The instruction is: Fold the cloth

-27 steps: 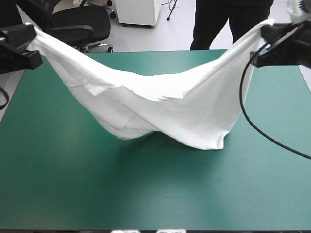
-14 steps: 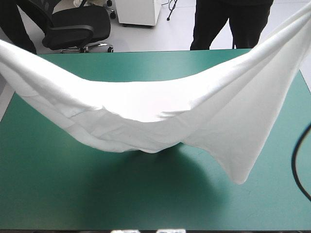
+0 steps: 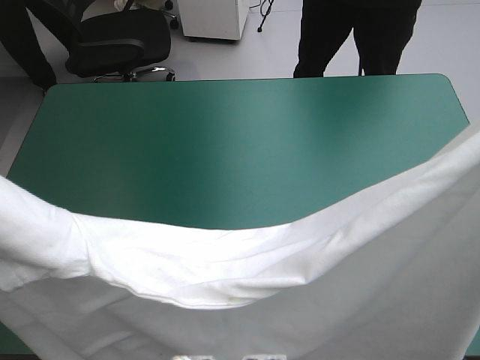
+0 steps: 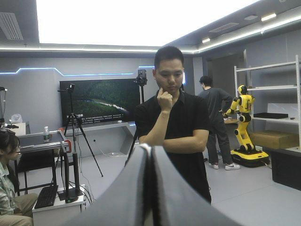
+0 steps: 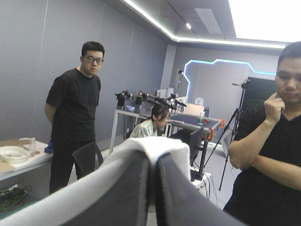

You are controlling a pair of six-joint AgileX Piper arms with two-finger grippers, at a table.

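While seemingly aloft, one T-shirt [image 3: 300, 292].

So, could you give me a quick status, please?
Left gripper and right gripper both shut on the T-shirt. T-shirt hangs spread between them, above the table. Nothing seen in the way.

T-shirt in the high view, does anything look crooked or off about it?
Nothing damaged, but the T-shirt hangs unevenly between the left gripper and right gripper: its middle sags, its right end looks higher than its left, and the top edge is wrinkled.
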